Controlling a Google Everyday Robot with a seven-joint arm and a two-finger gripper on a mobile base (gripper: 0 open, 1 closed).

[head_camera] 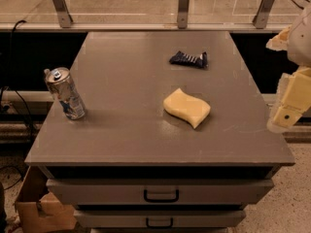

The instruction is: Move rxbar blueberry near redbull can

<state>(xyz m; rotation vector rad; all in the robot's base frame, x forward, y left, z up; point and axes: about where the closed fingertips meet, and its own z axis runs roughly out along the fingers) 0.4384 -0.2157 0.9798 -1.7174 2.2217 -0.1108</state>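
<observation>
Hovering right of the matte table point(126, 106), apart from crinkled rxbar blueberry point(189, 59), is the blocky cream gripper point(287, 114), fully open.

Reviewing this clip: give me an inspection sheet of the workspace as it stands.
Surface: grey table, two drawers below its front.
Job's things: rxbar blueberry lies slightly right of centre; redbull can stands at the left edge, leaning slightly; the two are far apart.
Clutter: yellow sponge near the middle, touching neither.
Grippers: gripper hangs off the table's right side, holding nothing.
Cables: black cables left of the table.
Surroundings: cardboard box on the floor at lower left; metal posts behind.
</observation>
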